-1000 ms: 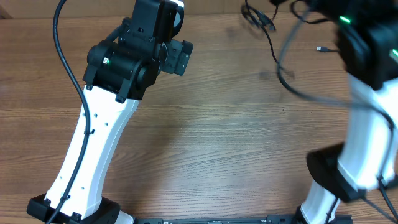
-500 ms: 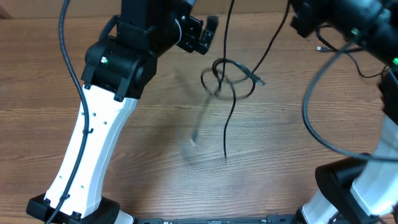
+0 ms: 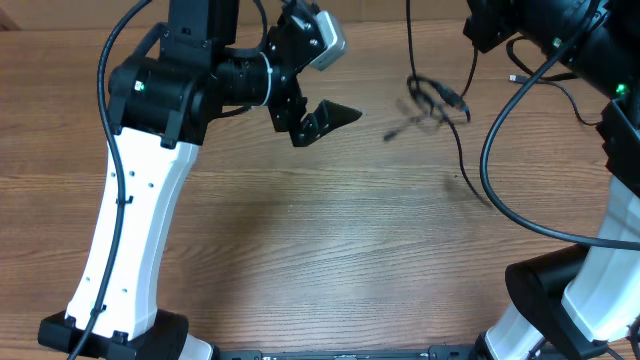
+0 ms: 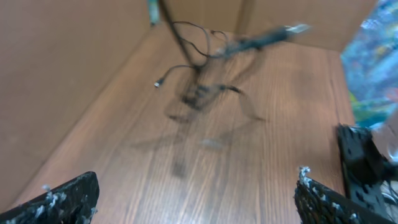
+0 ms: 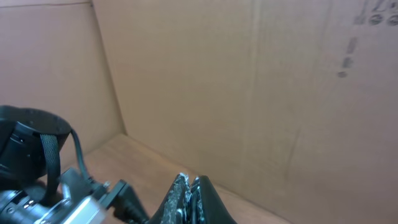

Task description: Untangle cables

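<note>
Wood-grain worktop [image 3: 300, 250] sits beneath a blurred, hanging tangle of cables [image 3: 440, 98]. Empty left fingers [image 4: 65, 199] gape wide; right fingers [image 5: 189, 193] are pressed together.

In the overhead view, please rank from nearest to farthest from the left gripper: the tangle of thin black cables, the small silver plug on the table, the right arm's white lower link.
1. Tangle of thin black cables, just right of the left gripper.
2. Small silver plug, further right, by the far edge.
3. Right arm's white lower link, near right corner.
</note>
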{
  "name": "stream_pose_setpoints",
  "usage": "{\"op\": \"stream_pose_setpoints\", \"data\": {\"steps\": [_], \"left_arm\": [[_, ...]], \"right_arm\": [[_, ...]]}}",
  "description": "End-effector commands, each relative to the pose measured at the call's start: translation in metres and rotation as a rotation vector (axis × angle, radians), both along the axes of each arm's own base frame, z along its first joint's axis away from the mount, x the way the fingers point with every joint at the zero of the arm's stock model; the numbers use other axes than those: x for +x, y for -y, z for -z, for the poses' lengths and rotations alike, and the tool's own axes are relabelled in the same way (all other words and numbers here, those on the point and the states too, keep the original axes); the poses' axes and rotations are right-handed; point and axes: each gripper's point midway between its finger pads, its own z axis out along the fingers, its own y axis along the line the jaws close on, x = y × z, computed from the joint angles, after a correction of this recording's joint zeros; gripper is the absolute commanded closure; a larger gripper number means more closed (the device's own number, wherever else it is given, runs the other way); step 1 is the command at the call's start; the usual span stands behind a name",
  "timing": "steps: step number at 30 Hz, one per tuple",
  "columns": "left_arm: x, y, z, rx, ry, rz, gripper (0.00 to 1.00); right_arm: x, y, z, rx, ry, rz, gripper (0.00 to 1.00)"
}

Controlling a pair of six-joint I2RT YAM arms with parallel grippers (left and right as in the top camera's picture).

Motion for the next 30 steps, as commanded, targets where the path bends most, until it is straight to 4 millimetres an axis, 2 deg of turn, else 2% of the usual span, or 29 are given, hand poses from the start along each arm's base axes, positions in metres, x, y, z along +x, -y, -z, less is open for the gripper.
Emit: {"op": "stream_pose_setpoints", "data": {"steps": [1, 5, 11, 14, 24, 30], "left_arm": [[-0.011, 0.008, -0.001, -0.075, 0.064, 0.189, 0.00], [-0.015, 0.020, -0.001, -0.180, 0.071, 0.329, 0.00], [0.013, 0.032, 0.026, -0.239, 0.013, 0.372, 0.00], [0.022, 0.035, 0.034, -0.245, 0.014, 0.373, 0.00], [0.032, 0.024, 0.011, -0.265, 0.065, 0.327, 0.00], [0.034, 0.018, 0.008, -0.286, 0.035, 0.316, 0.00]], "right_arm": [[-0.006, 0.010, -0.015, 0.005, 0.056, 0.045, 0.96], [-0.006, 0.010, -0.016, 0.006, 0.059, 0.045, 0.96], [-0.006, 0.010, -0.015, 0.004, 0.055, 0.045, 0.96], [-0.006, 0.010, -0.015, 0.004, 0.054, 0.045, 0.96], [-0.006, 0.011, -0.013, 0.001, 0.048, 0.046, 0.96], [-0.006, 0.010, -0.012, 0.001, 0.045, 0.045, 0.96]]}}
